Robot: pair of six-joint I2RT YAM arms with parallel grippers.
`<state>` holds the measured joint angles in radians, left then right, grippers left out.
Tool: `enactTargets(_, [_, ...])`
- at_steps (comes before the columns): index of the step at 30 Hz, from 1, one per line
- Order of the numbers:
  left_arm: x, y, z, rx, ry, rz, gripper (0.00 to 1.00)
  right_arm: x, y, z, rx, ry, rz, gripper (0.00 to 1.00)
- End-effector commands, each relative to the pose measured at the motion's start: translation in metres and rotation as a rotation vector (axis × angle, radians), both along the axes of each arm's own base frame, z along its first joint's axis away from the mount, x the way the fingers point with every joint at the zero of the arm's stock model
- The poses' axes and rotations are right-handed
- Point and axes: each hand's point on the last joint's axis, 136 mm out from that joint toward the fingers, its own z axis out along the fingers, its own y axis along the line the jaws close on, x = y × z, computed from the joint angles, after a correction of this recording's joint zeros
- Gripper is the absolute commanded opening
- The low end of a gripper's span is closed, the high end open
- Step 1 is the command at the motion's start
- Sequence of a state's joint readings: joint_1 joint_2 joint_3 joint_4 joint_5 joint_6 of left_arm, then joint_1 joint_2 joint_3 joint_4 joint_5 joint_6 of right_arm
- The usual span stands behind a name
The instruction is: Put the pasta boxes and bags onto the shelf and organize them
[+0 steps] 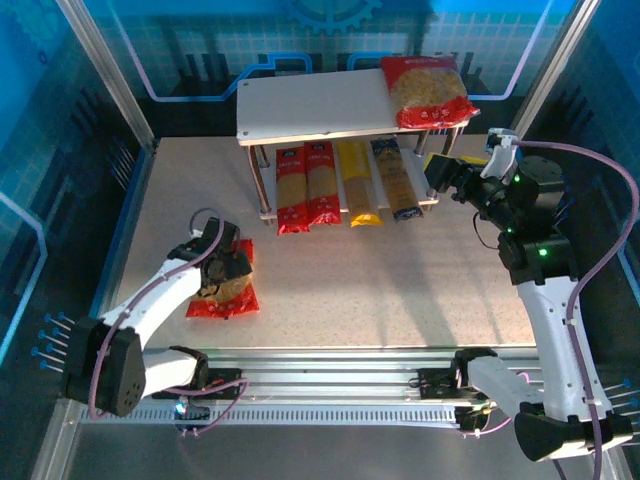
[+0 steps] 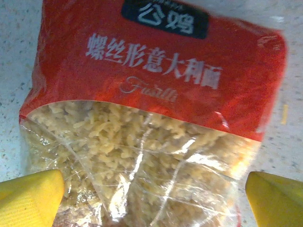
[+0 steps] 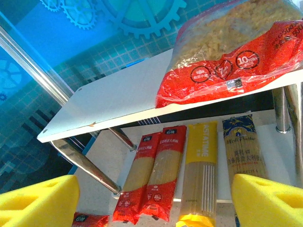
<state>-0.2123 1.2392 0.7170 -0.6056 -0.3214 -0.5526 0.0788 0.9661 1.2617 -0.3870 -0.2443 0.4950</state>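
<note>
Straddling the bag (image 2: 151, 94) on the counter (image 1: 400, 290) with my left gripper (image 1: 224, 262), fingers (image 2: 28, 196) apart either side. Risk: slick, plump plastic could slip when pinched, dropping it short of the shelf (image 1: 310, 105).

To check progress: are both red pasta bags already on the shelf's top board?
No, one red bag lies there; the other bag is on the table.
</note>
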Motion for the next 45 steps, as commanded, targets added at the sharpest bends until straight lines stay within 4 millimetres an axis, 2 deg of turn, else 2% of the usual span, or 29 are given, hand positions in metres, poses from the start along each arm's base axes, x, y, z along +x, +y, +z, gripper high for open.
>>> enactTargets(1, [-0.004, 0.007, -0.006, -0.02, 0.052, 0.069, 0.99, -0.004, 0.005, 0.009, 0.009, -0.041, 0.021, 0.84])
enactTargets(12, [0.001, -0.004, -0.049, -0.115, 0.124, 0.065, 0.99, -0.005, 0.004, 0.011, 0.019, -0.062, 0.011, 0.84])
enactTargets(15, [0.005, -0.008, -0.052, -0.126, 0.129, 0.046, 0.92, -0.004, 0.003, 0.009, 0.022, -0.059, 0.004, 0.84])
enactTargets(18, [0.008, -0.012, -0.052, -0.145, 0.117, 0.024, 0.77, -0.004, 0.002, 0.009, 0.023, -0.058, -0.002, 0.84])
enactTargets(19, [0.009, -0.014, -0.053, -0.157, 0.118, 0.017, 0.61, -0.003, 0.001, 0.008, 0.023, -0.056, -0.005, 0.84])
enactTargets(20, [0.008, -0.014, -0.054, -0.157, 0.121, 0.017, 0.39, -0.004, 0.001, 0.008, 0.024, -0.056, -0.007, 0.84])
enactTargets(21, [0.008, -0.014, -0.055, -0.159, 0.124, 0.018, 0.26, -0.004, 0.001, 0.008, 0.024, -0.056, -0.008, 0.84])
enactTargets(22, [0.008, -0.017, -0.056, -0.173, 0.124, 0.011, 0.18, -0.005, 0.001, 0.009, 0.025, -0.058, -0.009, 0.84])
enactTargets(24, [0.009, -0.02, -0.057, -0.189, 0.128, -0.003, 0.1, -0.005, 0.0, 0.008, 0.027, -0.056, -0.012, 0.84])
enactTargets(27, [0.01, -0.024, -0.053, -0.21, 0.116, -0.022, 0.04, -0.007, 0.0, 0.009, 0.027, -0.059, -0.015, 0.84])
enactTargets(29, [0.012, -0.026, -0.045, -0.219, 0.085, -0.036, 0.02, -0.009, -0.002, 0.01, 0.026, -0.059, -0.021, 0.84])
enactTargets(32, [0.015, -0.026, -0.022, -0.221, 0.003, -0.053, 0.0, -0.011, -0.003, 0.011, 0.024, -0.063, -0.025, 0.84])
enactTargets(35, [0.015, -0.016, 0.015, -0.167, -0.081, -0.069, 0.0, -0.013, -0.003, 0.011, 0.023, -0.061, -0.025, 0.84])
enactTargets(39, [0.009, -0.002, 0.074, -0.113, -0.201, -0.082, 0.0, -0.011, -0.002, 0.003, 0.02, -0.04, -0.027, 0.84])
enactTargets(45, [0.003, 0.001, 0.15, -0.115, -0.343, -0.114, 0.0, -0.007, 0.0, -0.012, 0.018, -0.003, -0.03, 0.84])
